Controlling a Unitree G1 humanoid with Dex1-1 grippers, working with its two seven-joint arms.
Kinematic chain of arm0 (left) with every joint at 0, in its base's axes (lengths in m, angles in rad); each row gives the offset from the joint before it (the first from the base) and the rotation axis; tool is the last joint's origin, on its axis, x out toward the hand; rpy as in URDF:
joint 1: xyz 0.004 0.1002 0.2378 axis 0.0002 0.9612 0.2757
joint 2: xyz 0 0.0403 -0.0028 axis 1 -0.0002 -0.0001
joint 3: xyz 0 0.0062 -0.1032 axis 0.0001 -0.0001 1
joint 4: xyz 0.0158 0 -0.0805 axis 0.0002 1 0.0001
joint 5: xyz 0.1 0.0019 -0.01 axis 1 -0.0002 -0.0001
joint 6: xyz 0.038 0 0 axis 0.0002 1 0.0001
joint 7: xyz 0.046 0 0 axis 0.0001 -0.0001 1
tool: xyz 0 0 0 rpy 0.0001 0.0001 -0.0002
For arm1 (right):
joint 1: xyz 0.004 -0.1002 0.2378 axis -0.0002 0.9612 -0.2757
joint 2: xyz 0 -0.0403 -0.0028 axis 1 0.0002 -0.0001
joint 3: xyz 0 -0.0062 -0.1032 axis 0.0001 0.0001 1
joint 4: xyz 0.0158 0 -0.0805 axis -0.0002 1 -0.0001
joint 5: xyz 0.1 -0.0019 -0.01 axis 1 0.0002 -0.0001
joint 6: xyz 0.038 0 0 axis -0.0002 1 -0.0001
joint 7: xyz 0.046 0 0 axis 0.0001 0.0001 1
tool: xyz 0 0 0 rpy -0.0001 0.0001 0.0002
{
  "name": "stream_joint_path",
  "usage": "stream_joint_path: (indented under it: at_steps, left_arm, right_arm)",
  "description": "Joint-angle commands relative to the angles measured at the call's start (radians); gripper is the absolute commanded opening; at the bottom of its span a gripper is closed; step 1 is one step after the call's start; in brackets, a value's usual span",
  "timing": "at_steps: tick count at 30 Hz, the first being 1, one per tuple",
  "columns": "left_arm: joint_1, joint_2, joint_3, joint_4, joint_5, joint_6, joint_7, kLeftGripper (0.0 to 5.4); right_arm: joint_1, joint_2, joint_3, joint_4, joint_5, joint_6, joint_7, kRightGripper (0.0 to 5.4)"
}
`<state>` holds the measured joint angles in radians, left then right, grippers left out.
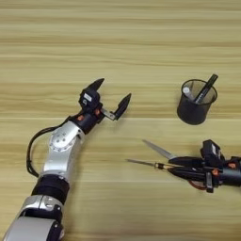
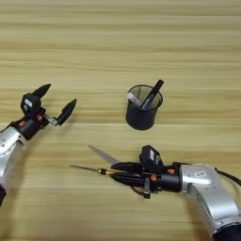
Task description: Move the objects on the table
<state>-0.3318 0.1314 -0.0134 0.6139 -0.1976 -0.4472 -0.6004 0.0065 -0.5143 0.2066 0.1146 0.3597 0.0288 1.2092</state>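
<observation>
Two markers already stand in the pen cup [image 2: 143, 113], right of centre. My right gripper [image 2: 117, 172], lower centre, straddles the screwdriver [image 2: 101, 171] beside the scissors [image 2: 106, 155], grip unclear; next, release. Left gripper [image 1: 112, 100] hangs splayed.

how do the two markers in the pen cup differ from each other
The black marker leans right and rises well above the rim of the pen cup; the white-grey marker leans left and barely clears the rim. One is dark, the other pale. Both stand tilted in the same cup.
</observation>
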Motion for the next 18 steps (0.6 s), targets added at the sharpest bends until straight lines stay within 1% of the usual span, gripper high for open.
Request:
stream_joint_path:
  at_steps: [1, 6, 12, 18]
  left_arm:
    - [0.000, 0.003, 0.000, -0.005, 0.014, -0.009, 0.001, 5.40]
    - [0.000, 0.002, 0.000, -0.005, 0.014, -0.009, 0.001, 5.40]
    - [-0.002, 0.002, 0.000, -0.003, 0.015, -0.009, 0.002, 5.40]
    - [-0.003, 0.002, 0.001, -0.002, 0.015, -0.010, 0.002, 5.40]
  right_arm:
    - [0.000, -0.009, 0.002, 0.002, -0.017, 0.011, -0.001, 1.62]
    - [-0.002, -0.002, -0.015, -0.014, 0.008, 0.015, 0.000, 2.09]
    - [-0.009, 0.002, -0.042, -0.042, 0.037, 0.025, -0.006, 2.78]
    - [-0.012, 0.006, -0.069, -0.077, 0.066, 0.041, -0.012, 3.28]
